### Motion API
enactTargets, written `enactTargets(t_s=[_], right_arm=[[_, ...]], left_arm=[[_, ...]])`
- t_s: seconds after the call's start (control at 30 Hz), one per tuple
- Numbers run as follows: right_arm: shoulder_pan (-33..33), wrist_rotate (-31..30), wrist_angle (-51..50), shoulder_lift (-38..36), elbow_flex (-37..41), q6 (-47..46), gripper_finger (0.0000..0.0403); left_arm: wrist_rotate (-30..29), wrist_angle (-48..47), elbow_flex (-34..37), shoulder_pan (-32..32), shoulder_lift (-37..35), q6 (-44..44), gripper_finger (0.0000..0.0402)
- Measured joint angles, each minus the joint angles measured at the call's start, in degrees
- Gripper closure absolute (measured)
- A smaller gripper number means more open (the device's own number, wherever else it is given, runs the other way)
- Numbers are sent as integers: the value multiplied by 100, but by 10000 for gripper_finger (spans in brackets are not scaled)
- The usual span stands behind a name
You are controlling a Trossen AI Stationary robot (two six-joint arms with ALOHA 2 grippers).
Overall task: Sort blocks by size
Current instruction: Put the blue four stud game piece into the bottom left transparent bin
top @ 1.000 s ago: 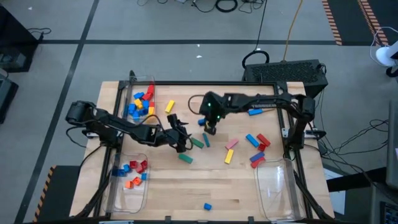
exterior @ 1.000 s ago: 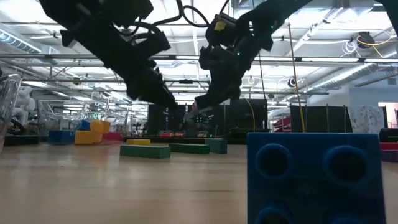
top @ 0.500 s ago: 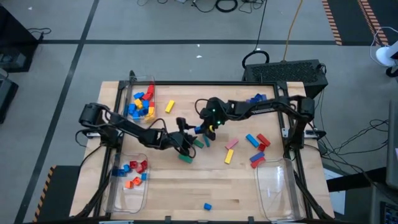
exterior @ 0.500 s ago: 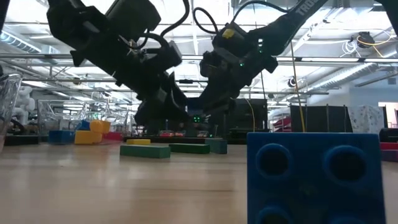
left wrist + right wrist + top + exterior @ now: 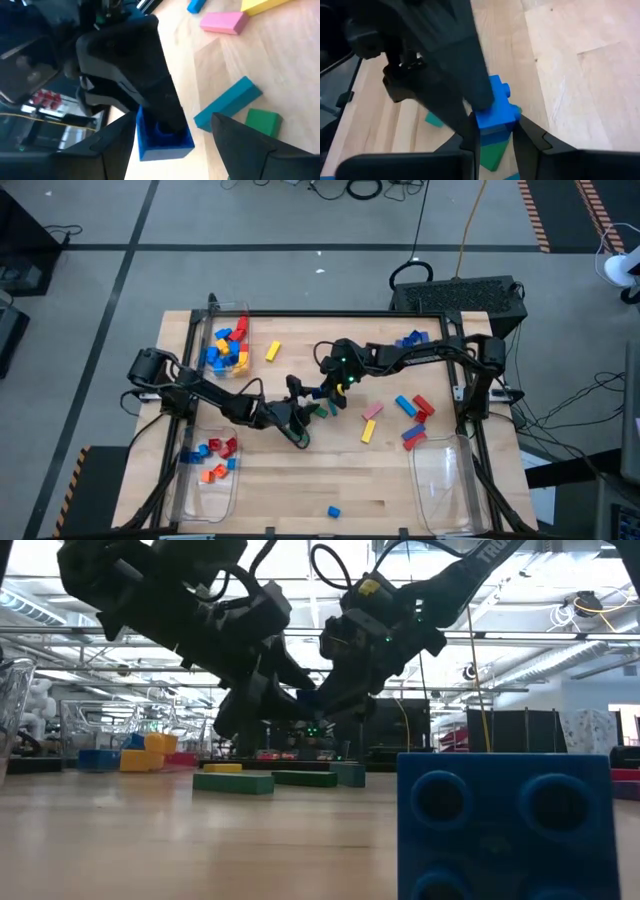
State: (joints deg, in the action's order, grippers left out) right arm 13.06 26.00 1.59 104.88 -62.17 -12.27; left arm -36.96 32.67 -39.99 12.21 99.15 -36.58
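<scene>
A: From above, where are the two grippers?

B: Both are near the middle of the table [image 5: 300, 480]. The right gripper [image 5: 327, 392] is clenched on a small blue block [image 5: 323, 391]. The left gripper [image 5: 300, 428] is just beside it, with its fingers spread and the same block between them.

A: And the other blocks?

B: Green bars [image 5: 318, 409] lie under the two grippers. A pink bar [image 5: 373, 411] and a yellow bar [image 5: 367, 430] lie toward the right edge. One clear bin [image 5: 228, 346] at the far left corner holds blue, yellow and red bricks.

A: What does the low view give?

B: Both arms come down together above a green bar [image 5: 233, 782]. A big blue brick [image 5: 505, 825] stands close to the camera.

A: The left wrist view?

B: Its own fingers [image 5: 116, 150] stand apart, and the blue block [image 5: 162, 139] is between them, gripped by the other arm. A teal bar [image 5: 227, 102] lies on the wood.

A: The right wrist view?

B: The fingers [image 5: 527, 136] pinch the blue block [image 5: 495, 110] above a green bar [image 5: 492, 155].
</scene>
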Motion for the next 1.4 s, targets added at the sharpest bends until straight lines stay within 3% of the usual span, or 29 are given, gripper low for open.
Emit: enactTargets(t_s=[0.17,0.47,0.77,1.17,1.4], right_arm=[[3,321,84,0,0,-79,341],[-42,567,294,0,0,-259,341],[-42,577,387,0,0,-275,341],[-38,638,429,0,0,-334,332],[-31,937,485,-2,0,-485,291]], left_arm=[[-325,-2,0,25,0,-21,151],[-301,32,1,70,0,-28,194],[-375,385,0,172,0,-131,198],[-530,274,-9,181,-3,-145,246],[-802,301,-28,277,-11,-143,248]])
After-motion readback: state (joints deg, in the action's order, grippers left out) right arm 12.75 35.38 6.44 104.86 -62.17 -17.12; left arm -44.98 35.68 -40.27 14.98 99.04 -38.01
